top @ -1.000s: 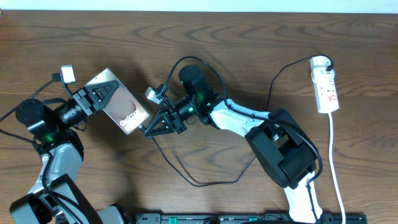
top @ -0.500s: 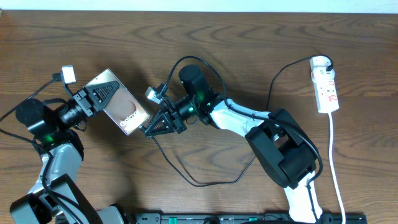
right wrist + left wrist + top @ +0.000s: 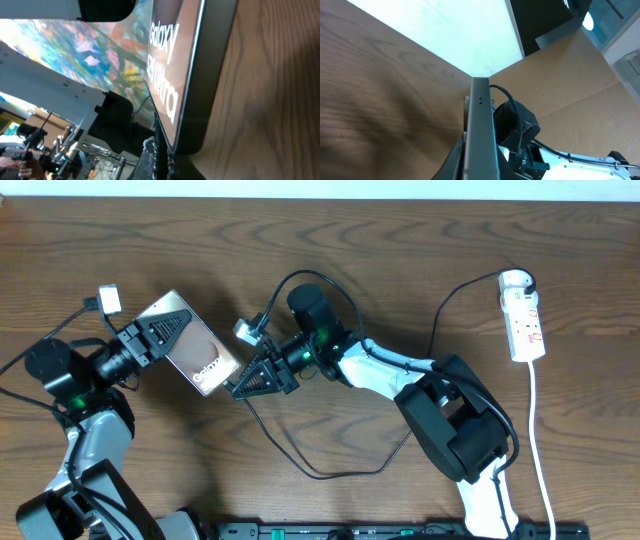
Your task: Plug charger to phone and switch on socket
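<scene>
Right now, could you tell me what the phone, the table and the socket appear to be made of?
The phone: glossy glass-like face, mirroring the room, with a dull metal-looking edge. The table: brown wood or wood-look laminate, visible grain, matte. The socket: smooth white plastic, probably.

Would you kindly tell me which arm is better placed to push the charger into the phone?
Right. The right gripper is shut on the charger, right at the lettered end of the phone; the left gripper is shut on the phone, steadying it.
</scene>
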### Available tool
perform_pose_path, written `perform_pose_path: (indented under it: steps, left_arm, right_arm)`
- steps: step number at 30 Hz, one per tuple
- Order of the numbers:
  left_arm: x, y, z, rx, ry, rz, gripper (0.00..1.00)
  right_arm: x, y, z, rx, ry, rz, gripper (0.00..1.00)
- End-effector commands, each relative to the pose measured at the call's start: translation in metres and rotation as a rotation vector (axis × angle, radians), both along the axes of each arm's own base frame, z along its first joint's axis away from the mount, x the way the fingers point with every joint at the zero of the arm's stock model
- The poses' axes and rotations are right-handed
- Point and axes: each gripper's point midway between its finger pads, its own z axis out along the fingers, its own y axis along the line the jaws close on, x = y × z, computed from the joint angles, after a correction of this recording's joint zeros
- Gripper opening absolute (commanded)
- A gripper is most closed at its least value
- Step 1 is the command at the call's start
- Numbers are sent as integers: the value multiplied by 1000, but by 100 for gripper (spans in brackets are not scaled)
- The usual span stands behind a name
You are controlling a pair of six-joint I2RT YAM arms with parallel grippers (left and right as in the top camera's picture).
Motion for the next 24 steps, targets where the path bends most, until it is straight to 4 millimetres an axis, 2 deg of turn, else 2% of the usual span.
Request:
perform_pose_path:
  steps: [1,9,24]
  left_arm:
    - [-6,-6,3,10,-14,-37,7]
    - [-6,-7,3,9,-14,-39,7]
    - [-15,-14,2,18,-22,-107,8]
  right_arm:
    - [17,3,0,-24,-8,-83,1]
    - [25,9,12,-1,-16,-123,1]
    - [28,10,21,27,-26,-130,1]
